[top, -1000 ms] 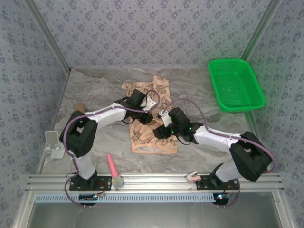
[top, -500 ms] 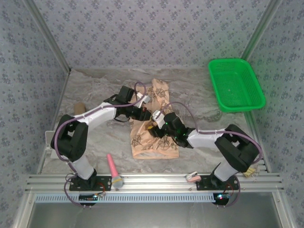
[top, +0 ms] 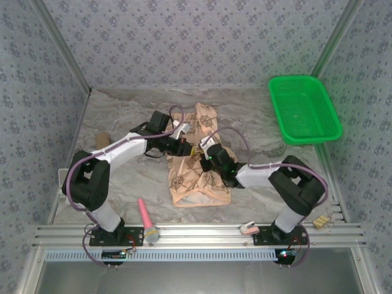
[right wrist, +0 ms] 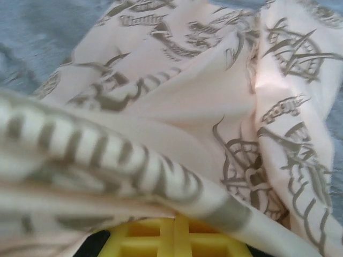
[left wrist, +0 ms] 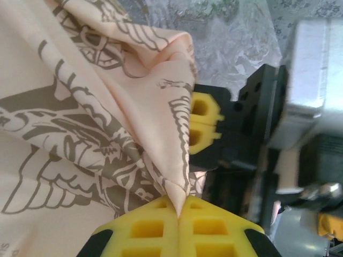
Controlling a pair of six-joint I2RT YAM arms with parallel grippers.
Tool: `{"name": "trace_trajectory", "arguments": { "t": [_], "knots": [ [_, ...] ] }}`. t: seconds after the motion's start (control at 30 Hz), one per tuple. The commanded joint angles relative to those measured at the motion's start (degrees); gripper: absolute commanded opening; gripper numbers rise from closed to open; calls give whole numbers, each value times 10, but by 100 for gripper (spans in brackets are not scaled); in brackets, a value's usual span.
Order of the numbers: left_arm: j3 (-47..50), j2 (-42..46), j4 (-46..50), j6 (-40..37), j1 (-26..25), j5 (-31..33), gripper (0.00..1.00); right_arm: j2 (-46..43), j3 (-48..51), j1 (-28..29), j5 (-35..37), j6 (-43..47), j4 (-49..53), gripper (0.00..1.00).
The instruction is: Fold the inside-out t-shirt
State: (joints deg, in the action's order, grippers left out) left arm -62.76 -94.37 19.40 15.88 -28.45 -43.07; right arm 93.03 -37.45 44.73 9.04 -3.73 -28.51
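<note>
The inside-out t-shirt (top: 196, 184) is a peach cloth with dark compass prints, lying bunched in the middle of the table. Both grippers meet over its middle. My left gripper (top: 185, 146) is shut, and its wrist view shows a pointed fold of the t-shirt (left wrist: 80, 107) pinched between the yellow pads of the left gripper (left wrist: 178, 210). My right gripper (top: 203, 157) sits right beside it, its yellow pads (left wrist: 203, 126) against the cloth edge. In the right wrist view the right gripper (right wrist: 174, 229) is shut, with a fold of the t-shirt (right wrist: 187, 91) coming out over the pad tips.
A green plastic basket (top: 304, 109) stands at the back right. A pink-handled tool (top: 147, 219) lies near the front rail by the left base. A small pink clip (top: 247, 228) rests on the rail, and a brown object (top: 101, 139) sits at the left.
The right gripper has shut on the cloth and slid a little toward the back. The left gripper stays shut and has shifted slightly. The shirt's middle is gathered between them.
</note>
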Motion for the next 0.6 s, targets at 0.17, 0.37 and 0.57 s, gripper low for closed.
{"name": "trace_trajectory", "arguments": {
  "t": [0.17,0.37,0.57],
  "knots": [
    [49,4,-56,-89,34,49,41,-115,1,-72,-394,142,189,0],
    [123,48,-175,-153,-8,90,56,-133,-48,-124,-516,103,255,0],
    [169,116,-205,-182,-38,117,74,-139,-82,-141,-539,97,328,0]
  ]
}}
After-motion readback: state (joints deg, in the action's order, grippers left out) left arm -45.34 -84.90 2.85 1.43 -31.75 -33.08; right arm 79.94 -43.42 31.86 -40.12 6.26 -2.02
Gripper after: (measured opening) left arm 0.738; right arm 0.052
